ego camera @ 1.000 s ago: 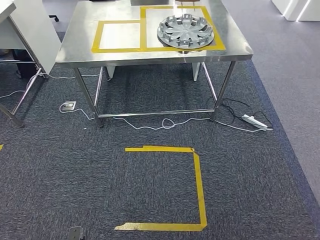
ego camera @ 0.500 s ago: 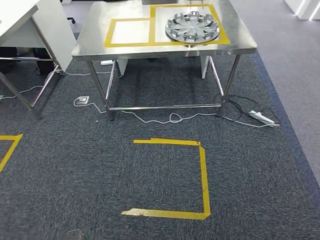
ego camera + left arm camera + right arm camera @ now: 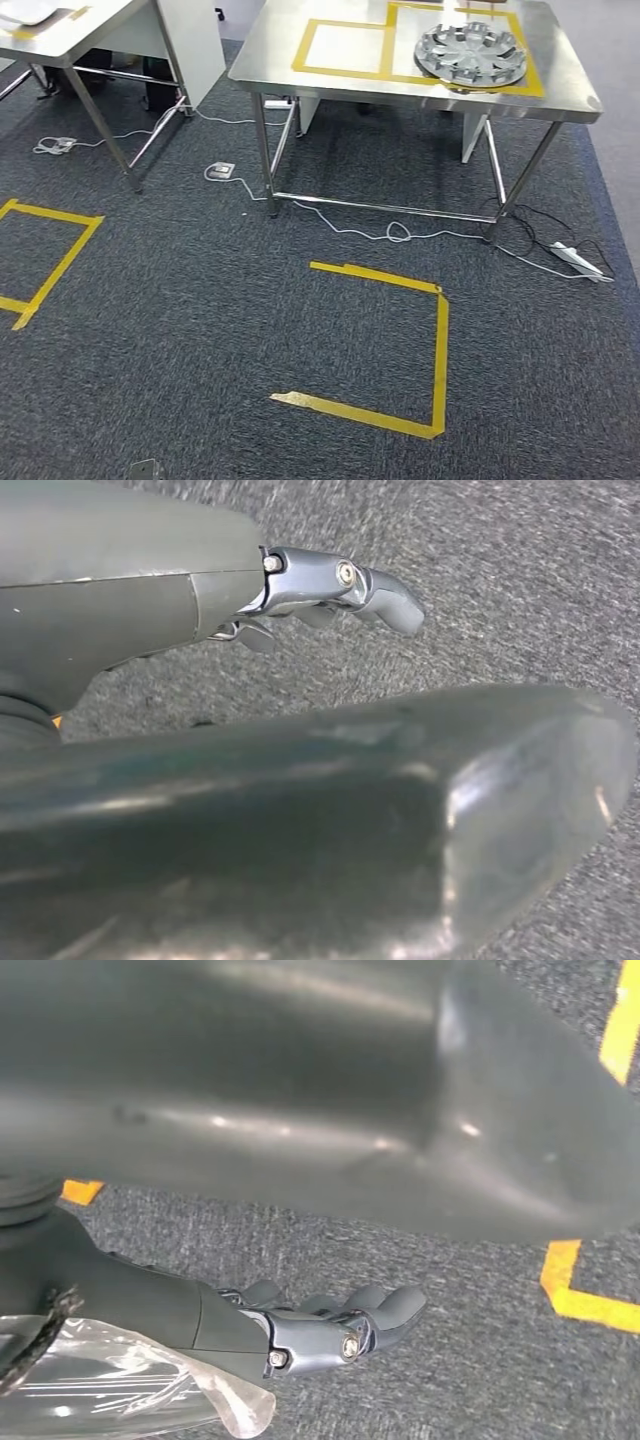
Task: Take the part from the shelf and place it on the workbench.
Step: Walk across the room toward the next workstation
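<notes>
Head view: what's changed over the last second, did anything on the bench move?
The camera turned left, so the whole scene slid right: the steel bench and wheel cover now sit further right, and a second table and another floor tape mark have come into view on the left. The wheel cover itself stayed in its taped square. Both hands hang with nothing in them.

Workshop, steel workbench (image 3: pixel 340 85), taped floor squares (image 3: pixel 423 350)
</notes>
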You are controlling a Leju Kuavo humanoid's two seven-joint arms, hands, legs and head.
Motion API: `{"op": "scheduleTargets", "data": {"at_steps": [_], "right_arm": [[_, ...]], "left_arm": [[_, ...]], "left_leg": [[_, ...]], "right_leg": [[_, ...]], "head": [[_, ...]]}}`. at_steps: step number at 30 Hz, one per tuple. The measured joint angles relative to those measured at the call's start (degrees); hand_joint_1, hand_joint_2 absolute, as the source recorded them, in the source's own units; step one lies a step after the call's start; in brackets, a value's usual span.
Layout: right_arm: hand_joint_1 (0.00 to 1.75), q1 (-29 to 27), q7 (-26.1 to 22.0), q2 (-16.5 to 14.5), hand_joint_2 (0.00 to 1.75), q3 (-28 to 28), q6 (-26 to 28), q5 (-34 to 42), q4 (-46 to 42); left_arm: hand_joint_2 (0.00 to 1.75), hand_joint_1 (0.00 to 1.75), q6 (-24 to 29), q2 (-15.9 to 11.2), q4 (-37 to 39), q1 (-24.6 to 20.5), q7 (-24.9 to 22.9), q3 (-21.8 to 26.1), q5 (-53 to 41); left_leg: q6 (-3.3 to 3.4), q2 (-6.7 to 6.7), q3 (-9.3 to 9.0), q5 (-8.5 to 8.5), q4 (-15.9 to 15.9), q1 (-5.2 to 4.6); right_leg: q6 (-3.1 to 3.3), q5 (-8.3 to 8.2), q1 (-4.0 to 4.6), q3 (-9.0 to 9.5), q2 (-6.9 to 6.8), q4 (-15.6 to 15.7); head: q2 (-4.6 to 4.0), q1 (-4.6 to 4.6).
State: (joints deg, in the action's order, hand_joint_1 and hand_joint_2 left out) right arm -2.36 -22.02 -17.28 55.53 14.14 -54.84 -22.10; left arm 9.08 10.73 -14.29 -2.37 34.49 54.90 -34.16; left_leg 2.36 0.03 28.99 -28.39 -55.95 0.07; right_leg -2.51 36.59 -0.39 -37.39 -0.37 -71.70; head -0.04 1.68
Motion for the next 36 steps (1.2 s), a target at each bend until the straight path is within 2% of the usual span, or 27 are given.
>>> {"op": "scheduleTargets", "data": {"at_steps": [1,2,3,5,6,7,9,10,12,13,15,16,17,18,19,21,22,23,25,27,29,30,31,32,33,34,36], "right_arm": [[0.00,0.0,-0.1,0.0,0.00,0.2,0.0,-0.3,0.0],[0.00,0.0,-0.2,0.0,0.00,0.5,0.0,-0.6,0.0],[0.00,0.0,-0.4,0.0,0.00,0.7,0.1,-0.8,0.0],[0.00,0.1,-0.6,0.0,0.00,1.3,0.1,-1.3,0.0],[0.00,0.2,-0.6,0.0,0.00,1.6,0.2,-1.6,0.0],[0.00,0.2,-0.7,-0.1,0.00,1.9,0.2,-1.8,0.0],[0.00,0.3,-0.8,-0.2,0.00,2.4,0.2,-2.2,0.0],[0.00,0.3,-0.8,-0.3,0.00,2.6,0.2,-2.3,0.0],[0.00,0.3,-0.8,-0.5,0.00,2.9,0.2,-2.4,-0.1],[0.00,0.2,-0.9,-0.5,0.00,3.0,0.2,-2.4,-0.1],[0.00,0.1,-0.9,-0.5,0.00,3.3,0.2,-2.4,-0.1],[0.00,0.0,-0.9,-0.5,0.00,3.4,0.2,-2.4,-0.1],[0.00,0.1,-0.9,-0.5,0.00,3.5,0.2,-2.4,-0.1],[0.00,0.1,-0.9,-0.5,0.00,3.5,0.2,-2.4,-0.1],[0.00,0.2,-0.9,-0.6,0.00,3.6,0.2,-2.4,-0.1],[0.00,0.3,-0.9,-0.6,0.00,3.7,0.2,-2.5,-0.1],[0.00,0.3,-0.9,-0.6,0.00,3.8,0.2,-2.5,-0.1],[0.00,0.4,-0.9,-0.6,0.00,3.8,0.2,-2.5,-0.1],[0.00,0.5,-1.0,-0.6,0.00,3.9,0.2,-2.5,-0.1],[0.00,0.5,-1.0,-0.6,0.00,4.0,0.2,-2.7,-0.2],[0.00,0.4,-1.1,-0.6,0.00,4.2,0.2,-2.8,-0.2],[0.00,0.3,-1.1,-0.6,0.00,4.3,0.2,-2.8,-0.2],[0.00,0.2,-1.1,-0.6,0.00,4.3,0.2,-2.8,-0.2],[0.00,0.2,-1.1,-0.6,0.00,4.4,0.2,-2.8,-0.2],[0.00,0.1,-1.1,-0.6,0.00,4.4,0.1,-2.9,-0.2],[0.00,0.1,-1.1,-0.6,0.00,4.4,0.1,-3.0,-0.3],[0.00,0.2,-1.3,-0.6,0.00,4.5,-0.2,-3.5,-0.4]], "left_arm": [[0.00,0.00,0.0,0.0,0.0,0.0,0.0,0.1,-0.1],[0.00,0.00,0.0,0.0,0.0,0.1,0.0,0.3,-0.3],[0.00,0.00,0.0,0.0,0.0,0.1,0.0,0.4,-0.4],[0.00,0.00,0.0,0.0,0.0,0.1,0.0,0.7,-0.6],[0.00,0.00,0.0,0.0,0.0,0.0,0.0,0.8,-0.7],[0.00,0.00,0.0,0.0,0.0,-0.1,0.0,0.9,-0.8],[0.00,0.00,0.0,0.0,0.0,-0.1,0.1,1.2,-1.1],[0.00,0.00,0.1,0.0,0.0,0.0,0.1,1.3,-1.2],[0.00,0.00,0.2,-0.1,0.0,0.1,0.1,1.5,-1.3],[0.00,0.00,0.2,-0.1,0.0,0.0,0.1,1.6,-1.3],[0.00,0.00,0.2,-0.1,0.0,-0.1,0.1,1.7,-1.3],[0.00,0.00,0.2,-0.1,0.0,0.0,0.1,1.7,-1.4],[0.00,0.00,0.2,-0.1,0.0,0.0,0.1,1.7,-1.4],[0.00,0.00,0.2,-0.2,0.0,0.1,0.1,1.8,-1.4],[0.00,0.00,0.2,-0.2,0.0,0.2,0.1,1.8,-1.4],[0.00,0.00,0.2,-0.2,0.0,0.1,0.1,1.8,-1.4],[0.00,0.00,0.2,-0.2,0.0,0.0,0.1,1.8,-1.4],[0.00,0.00,0.2,-0.2,0.0,0.0,0.1,1.8,-1.4],[0.00,0.00,0.2,-0.2,0.0,0.1,0.1,1.9,-1.4],[0.00,0.00,0.2,-0.2,0.0,0.2,0.2,2.0,-1.4],[0.00,0.00,0.3,-0.1,0.0,0.0,0.3,2.0,-1.4],[0.00,0.00,0.3,-0.1,0.0,0.0,0.4,2.0,-1.4],[0.00,0.00,0.3,0.0,0.0,0.0,0.4,2.0,-1.4],[0.00,0.00,0.3,0.0,0.0,0.1,0.4,2.0,-1.4],[0.00,0.00,0.3,0.0,0.0,0.1,0.5,2.1,-1.4],[0.00,0.00,0.3,0.0,0.0,0.1,0.5,2.1,-1.4],[0.00,0.00,0.3,0.0,0.0,0.0,0.6,2.2,-1.5]], "left_leg": [[0.05,-0.75,0.36,0.31,-0.1,-0.17],[0.05,-1.50,0.64,0.56,-0.1,-0.33],[0.02,-2.27,0.82,0.75,-0.2,-0.47],[-0.18,-3.66,1.10,1.02,-0.5,-0.71],[-0.38,-4.32,1.36,1.15,-0.6,-0.75],[-0.69,-4.91,1.71,1.34,-0.7,-0.70],[-1.48,-6.15,2.46,1.85,-0.8,-0.52],[-1.82,-5.97,2.76,1.83,-1.0,-0.48],[-2.43,-3.81,4.12,-0.11,-3.7,-0.48],[-2.74,-2.26,5.49,-2.04,-6.7,-0.34],[-3.43,-0.87,8.76,-5.68,-14.3,0.01],[-3.67,-0.68,9.58,-6.30,-16.6,0.19],[-3.83,-0.54,9.37,-5.82,-16.7,0.32],[-3.89,-0.23,7.91,-4.35,-14.4,0.41],[-3.84,0.56,5.53,-2.49,-10.4,0.45],[-3.21,2.90,1.33,-0.22,-2.8,0.19],[-2.76,3.61,0.41,0.10,-0.9,0.02],[-2.30,3.70,0.35,0.06,-0.4,-0.17],[-1.46,2.55,0.69,0.55,-0.2,-0.14],[-0.62,1.40,0.87,1.18,0.2,0.11],[-0.07,0.21,1.26,1.61,0.4,0.21],[0.05,-0.47,1.49,1.71,0.3,0.17],[0.09,-1.21,1.65,1.79,0.2,0.13],[0.08,-1.98,1.74,1.83,0.2,0.11],[0.02,-2.84,1.79,1.85,0.0,0.11],[-0.08,-3.67,1.80,1.83,-0.2,0.13],[-0.53,-5.21,2.08,1.72,-0.7,0.08]], "right_leg": [[0.15,0.24,0.02,-0.47,0.16,-1.6],[0.40,-0.68,0.05,0.21,0.29,-0.7],[0.72,-2.52,0.09,2.05,0.63,2.3],[1.53,-5.85,0.08,6.67,2.99,10.8],[1.79,-6.52,0.04,8.32,4.16,13.9],[1.96,-6.55,0.05,9.17,4.96,15.4],[2.17,-6.57,0.04,9.53,4.32,16.1],[2.39,-6.85,-0.03,9.53,3.62,16.3],[2.81,-7.35,-0.29,9.43,2.09,16.7],[2.94,-7.42,-0.27,9.34,1.22,16.8],[3.05,-7.41,-0.16,9.07,-0.66,16.7],[3.06,-7.39,-0.13,8.89,-1.59,16.7],[3.04,-7.36,-0.12,8.70,-2.43,16.7],[2.98,-7.31,-0.12,8.59,-3.22,16.7],[2.87,-7.24,-0.11,8.58,-3.94,16.7],[2.42,-7.01,0.14,8.89,-5.22,16.5],[2.13,-6.94,0.25,9.17,-5.73,16.5],[1.82,-6.94,0.33,9.38,-6.19,16.4],[1.17,-6.86,0.19,9.58,-6.68,16.4],[0.56,-5.12,-0.02,8.49,-4.28,14.3],[0.20,-1.46,-0.20,5.34,-0.89,7.7],[0.10,0.16,-0.23,3.39,-0.15,3.7],[0.03,0.92,-0.25,1.88,0.15,0.7],[0.01,0.56,-0.24,1.25,0.26,-0.3],[0.03,-1.04,-0.28,1.83,0.42,1.2],[0.10,-3.36,-0.36,3.43,0.92,4.7],[0.31,-6.40,-0.66,6.96,3.67,12.4]], "head": [[0.01,-0.01],[0.01,0.01],[0.01,0.02],[0.01,0.05],[0.01,0.05],[0.01,0.07],[0.02,0.07],[0.01,0.10],[0.01,0.49],[0.00,0.69],[0.00,0.91],[0.00,0.90],[0.00,0.91],[0.01,0.91],[0.01,0.92],[0.00,0.82],[0.00,0.67],[0.01,0.54],[0.01,0.40],[0.00,0.19],[-0.01,-0.11],[0.00,-0.16],[0.00,-0.15],[0.01,-0.16],[0.01,-0.16],[0.00,-0.16],[0.00,-0.17]]}}
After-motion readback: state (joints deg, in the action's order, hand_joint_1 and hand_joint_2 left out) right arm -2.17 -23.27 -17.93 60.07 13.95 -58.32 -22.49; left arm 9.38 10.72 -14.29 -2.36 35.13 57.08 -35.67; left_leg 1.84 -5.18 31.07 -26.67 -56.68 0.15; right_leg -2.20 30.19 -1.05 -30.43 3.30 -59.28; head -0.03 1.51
